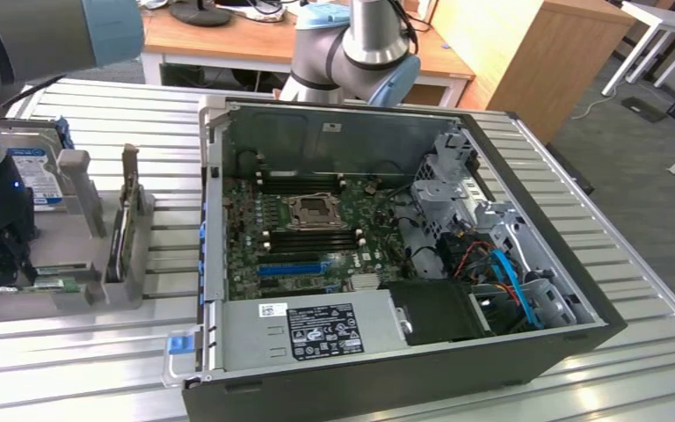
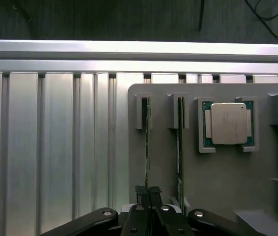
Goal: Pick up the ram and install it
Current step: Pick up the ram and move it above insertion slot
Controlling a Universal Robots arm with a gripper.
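Observation:
The ram (image 2: 147, 142) is a thin green stick seen edge-on, standing in a slot of the grey holder plate (image 2: 212, 182). My gripper (image 2: 148, 191) sits over the middle of it, and the black fingers (image 2: 141, 192) are shut on its edge. A second stick (image 2: 180, 142) stands in the neighbouring slot. In the exterior view my gripper (image 1: 4, 262) hangs low over the grey holder (image 1: 80, 290) at that view's left, with a strip of green board (image 1: 54, 284) beside it. The open computer case (image 1: 548, 347) with its motherboard (image 1: 302, 224) lies to the exterior view's right of the holder.
A processor chip (image 2: 229, 123) rests in a pocket of the holder, and a blue-labelled hard drive (image 1: 32, 171) stands in it too. The motherboard carries a long blue slot (image 1: 291, 266), and a power supply (image 1: 314, 330) sits beside it. Another arm's base (image 1: 355, 53) stands behind the case. The table is ribbed aluminium (image 2: 55, 147).

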